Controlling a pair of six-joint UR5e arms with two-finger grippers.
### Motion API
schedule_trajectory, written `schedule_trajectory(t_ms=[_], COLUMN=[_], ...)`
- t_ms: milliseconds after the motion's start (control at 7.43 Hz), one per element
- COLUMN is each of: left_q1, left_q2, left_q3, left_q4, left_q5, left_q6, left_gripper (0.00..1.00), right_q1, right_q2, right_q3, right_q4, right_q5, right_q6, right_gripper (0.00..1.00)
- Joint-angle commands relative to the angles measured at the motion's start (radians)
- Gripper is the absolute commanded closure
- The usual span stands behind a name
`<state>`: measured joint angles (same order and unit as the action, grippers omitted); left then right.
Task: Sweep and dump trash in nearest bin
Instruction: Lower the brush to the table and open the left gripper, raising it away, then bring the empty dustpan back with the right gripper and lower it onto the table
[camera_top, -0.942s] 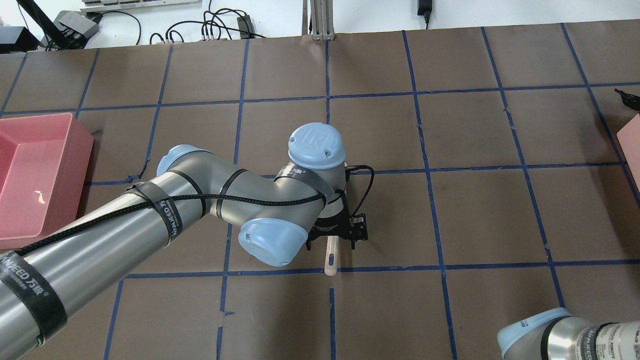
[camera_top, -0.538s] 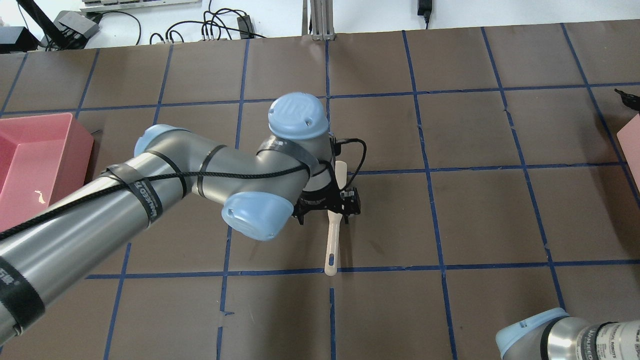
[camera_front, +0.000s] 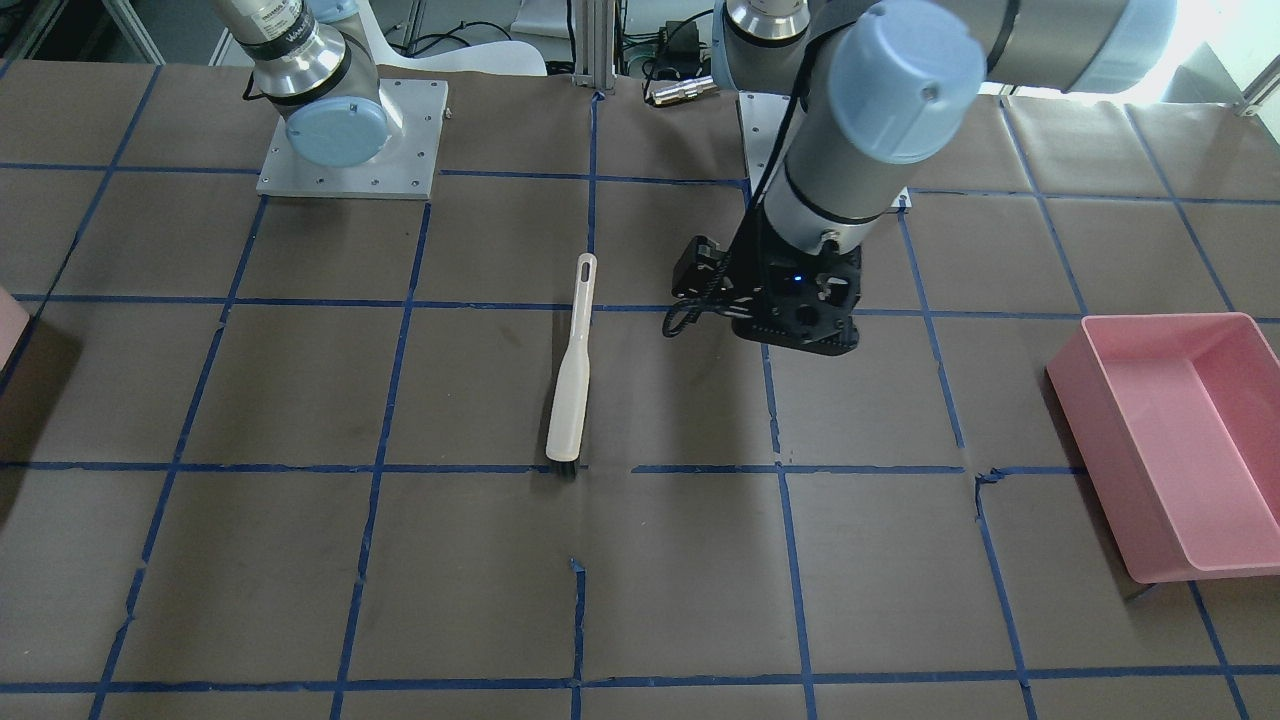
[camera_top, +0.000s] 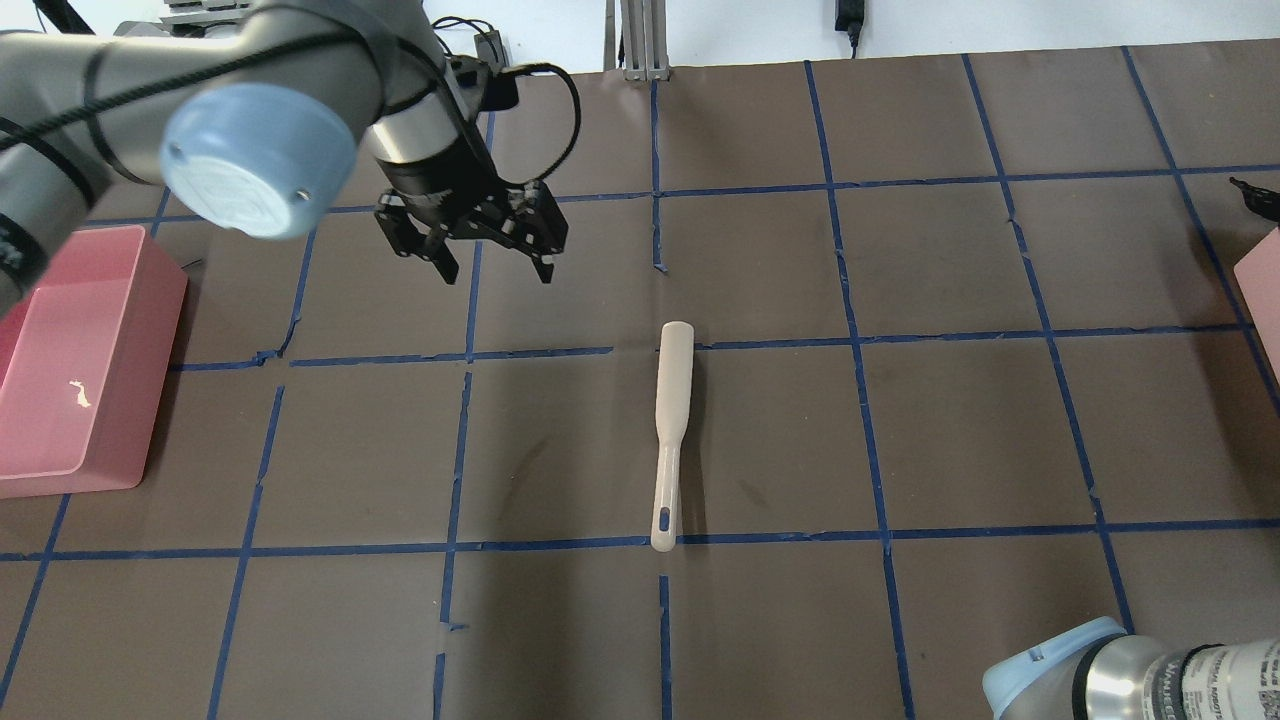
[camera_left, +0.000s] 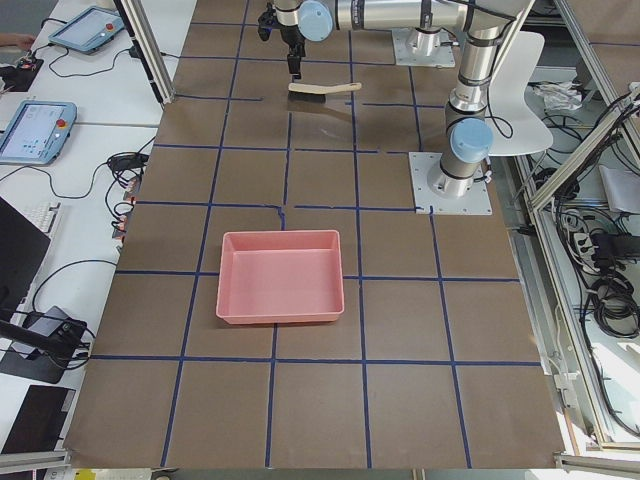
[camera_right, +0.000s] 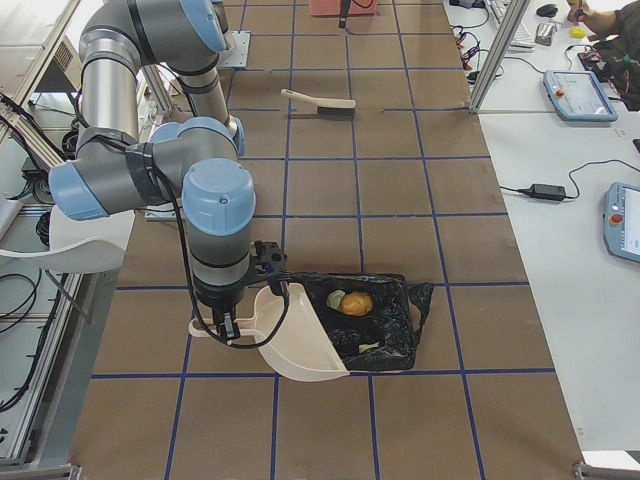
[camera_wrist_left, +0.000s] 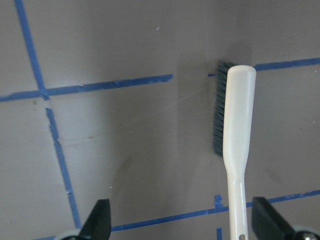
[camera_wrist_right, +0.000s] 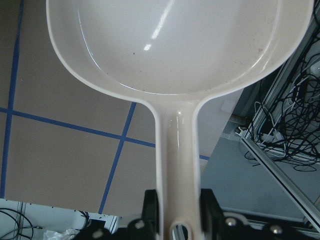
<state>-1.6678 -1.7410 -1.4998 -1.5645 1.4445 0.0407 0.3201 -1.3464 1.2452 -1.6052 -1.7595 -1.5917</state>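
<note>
A cream brush (camera_top: 670, 430) with dark bristles lies flat on the brown table; it also shows in the front view (camera_front: 572, 375) and the left wrist view (camera_wrist_left: 235, 150). My left gripper (camera_top: 495, 270) hangs open and empty above the table, a little to the left of the brush. My right gripper (camera_wrist_right: 177, 220) is shut on the handle of a cream dustpan (camera_right: 295, 335). The dustpan's mouth rests at a black bag (camera_right: 385, 325) holding the orange-brown lump (camera_right: 358, 302) and a pale chunk (camera_right: 336, 299). The bin's pale pink corner (camera_top: 1262, 275) shows at the overhead view's right edge.
A large pink rectangular tub (camera_top: 70, 360) stands at the table's left end, also in the front view (camera_front: 1170, 440). Blue tape lines grid the brown table (camera_top: 960, 430). Cables and operator tablets lie beyond the far edge.
My left gripper has risen off the brush and moved a little to the left. The brush has stayed in place on the table. The right arm has moved slightly.
</note>
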Motion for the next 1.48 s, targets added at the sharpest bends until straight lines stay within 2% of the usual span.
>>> schedule_trajectory(t_ms=[0,269,404,673,942,1077,1212,1346], left_q1=[0.057,0.065,0.069,0.069,0.071,0.074,0.074,0.074], left_q2=[0.014,0.022,0.024,0.026,0.043,0.049,0.049,0.049], left_q3=[0.11,0.087,0.069,0.027,0.015,0.015,0.015,0.013], left_q4=[-0.103,-0.053,-0.028,0.05,0.064,0.052,0.053,0.055], left_q5=[0.029,0.023,0.03,0.027,0.034,0.036,0.034,0.034], left_q6=[0.056,0.067,0.065,0.047,0.056,0.059,0.059,0.059], left_gripper=[0.0,0.0,0.0,0.0,0.0,0.0,0.0,0.0], right_q1=[0.022,0.139,0.198,0.351,0.535,0.654,0.778,0.885], right_q2=[-0.026,-0.109,-0.138,-0.195,-0.189,-0.188,-0.16,-0.124], right_q3=[0.026,0.081,0.139,0.235,0.253,0.267,0.292,0.31], right_q4=[0.131,0.143,0.145,0.136,0.134,0.117,0.049,-0.037], right_q5=[0.124,0.147,0.193,0.216,0.239,0.28,0.326,0.328], right_q6=[0.143,0.255,0.333,0.545,0.765,0.911,1.026,1.127], right_gripper=[0.9,0.9,0.91,0.9,0.9,0.9,0.9,0.9])
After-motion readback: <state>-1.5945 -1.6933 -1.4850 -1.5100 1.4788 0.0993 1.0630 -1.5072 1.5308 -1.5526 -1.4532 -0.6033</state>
